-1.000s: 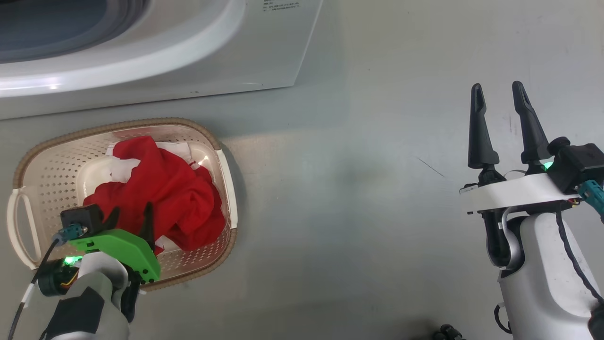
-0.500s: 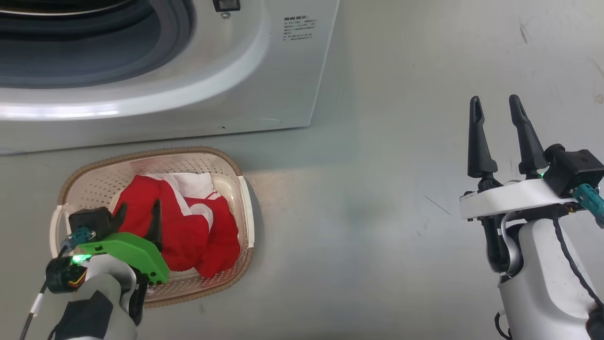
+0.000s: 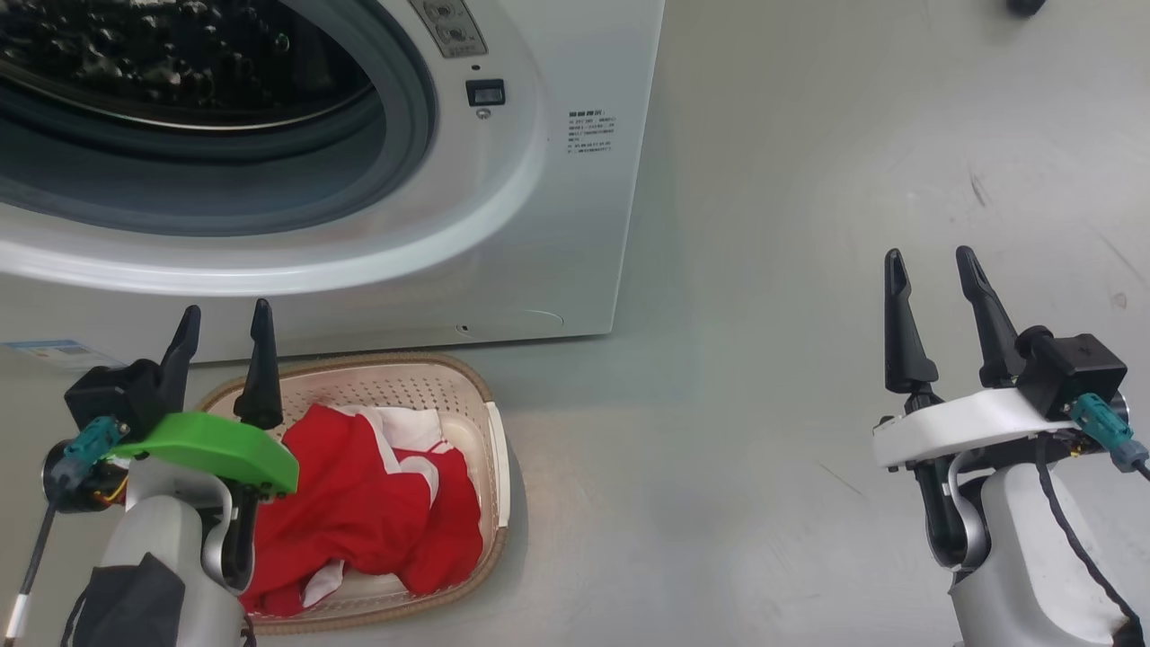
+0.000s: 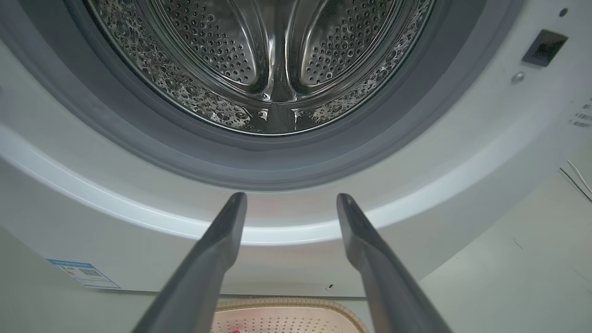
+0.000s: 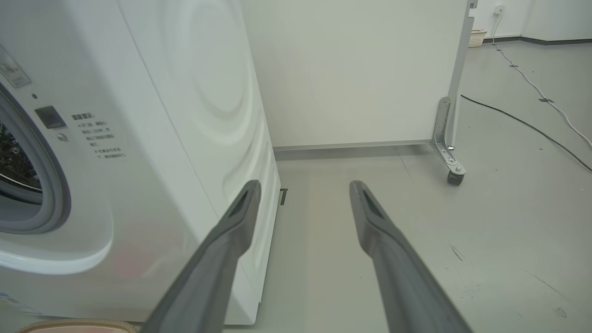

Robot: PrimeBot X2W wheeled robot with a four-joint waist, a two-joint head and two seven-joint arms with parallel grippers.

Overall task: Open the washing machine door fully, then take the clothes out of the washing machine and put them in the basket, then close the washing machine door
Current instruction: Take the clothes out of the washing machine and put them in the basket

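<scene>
clothes (image 3: 377, 503) | in basket (image 3: 395, 386) (red, white) | washing machine (image 3: 539, 225) just behind

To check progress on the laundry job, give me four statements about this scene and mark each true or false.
1. The clothes lie in the basket. True.
2. The left gripper holds a red garment. False: it is open and empty, pointing toward the washing machine.
3. The drum is stuffed with laundry. False: the part in view is bare metal.
4. The right gripper is open, over the floor. True.
</scene>
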